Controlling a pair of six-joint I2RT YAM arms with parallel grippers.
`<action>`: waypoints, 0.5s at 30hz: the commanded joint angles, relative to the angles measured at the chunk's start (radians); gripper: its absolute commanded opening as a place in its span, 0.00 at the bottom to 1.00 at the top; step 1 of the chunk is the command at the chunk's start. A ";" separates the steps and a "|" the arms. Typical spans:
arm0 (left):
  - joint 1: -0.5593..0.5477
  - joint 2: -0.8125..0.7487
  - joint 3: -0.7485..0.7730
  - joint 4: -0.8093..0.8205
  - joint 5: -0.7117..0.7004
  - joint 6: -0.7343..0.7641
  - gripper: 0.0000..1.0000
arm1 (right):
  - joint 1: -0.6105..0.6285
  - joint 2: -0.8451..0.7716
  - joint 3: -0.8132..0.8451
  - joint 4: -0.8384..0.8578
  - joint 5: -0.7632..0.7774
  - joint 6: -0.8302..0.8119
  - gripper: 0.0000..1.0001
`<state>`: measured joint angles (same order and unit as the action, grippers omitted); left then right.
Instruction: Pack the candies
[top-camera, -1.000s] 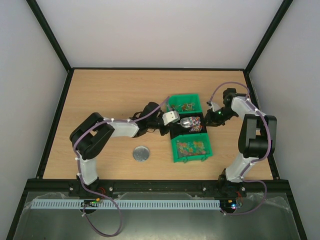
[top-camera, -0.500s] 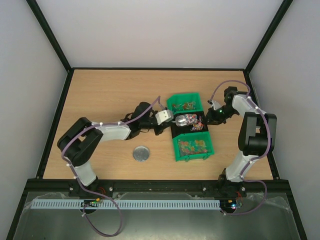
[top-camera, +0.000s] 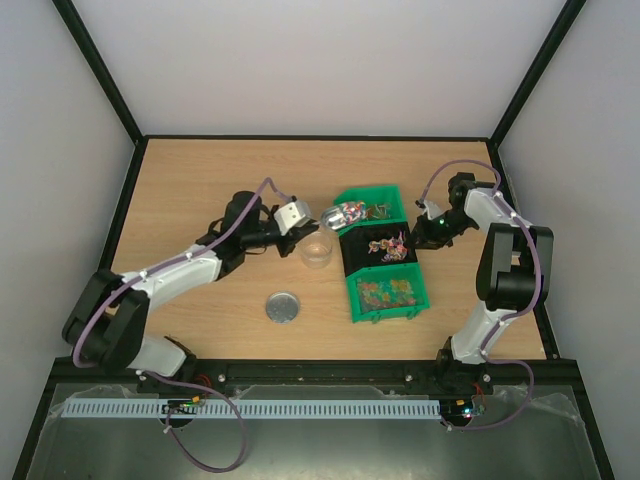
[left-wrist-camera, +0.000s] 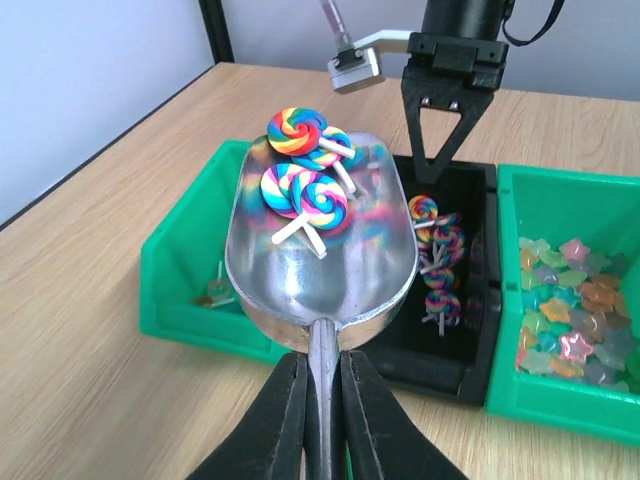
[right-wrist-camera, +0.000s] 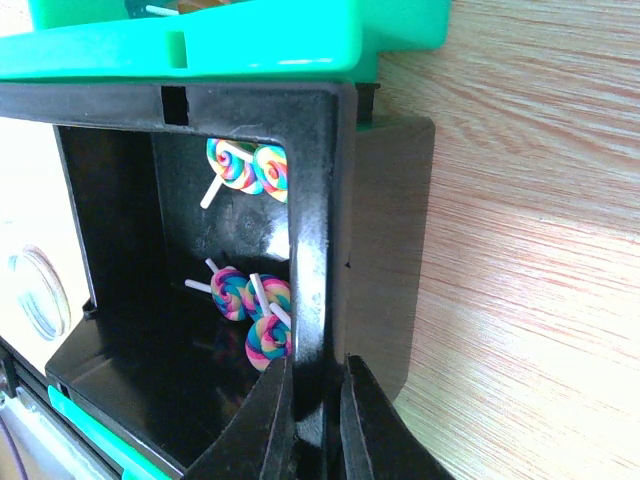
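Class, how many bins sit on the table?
3, in a row: far green bin, black bin in the middle, near green bin. None looks hidden.

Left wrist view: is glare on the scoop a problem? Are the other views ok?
Left wrist: sharp; the shiny metal scoop mirrors the swirled rainbow lollipops as colour smears, with little harsh glare. Right wrist: the wooden table is washed pale by glare, the left edge is overexposed, and the black plastic bin interior is dark but readable. Top external: even light, clear round cup barely visible.

Left arm, right arm: black joints, white links, purple cables; possibly green wrist light
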<state>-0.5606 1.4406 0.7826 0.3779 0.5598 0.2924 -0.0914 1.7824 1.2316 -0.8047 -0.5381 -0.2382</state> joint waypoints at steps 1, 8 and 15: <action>0.060 -0.087 -0.031 -0.103 0.043 0.054 0.02 | -0.007 0.019 0.032 -0.031 -0.003 -0.018 0.01; 0.145 -0.233 -0.076 -0.325 0.058 0.175 0.02 | -0.006 0.024 0.034 -0.027 -0.005 -0.016 0.01; 0.195 -0.317 -0.090 -0.507 0.067 0.292 0.02 | -0.006 0.029 0.038 -0.024 -0.016 -0.010 0.02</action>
<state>-0.3866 1.1660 0.6987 -0.0017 0.5892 0.4862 -0.0925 1.7897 1.2377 -0.8089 -0.5396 -0.2432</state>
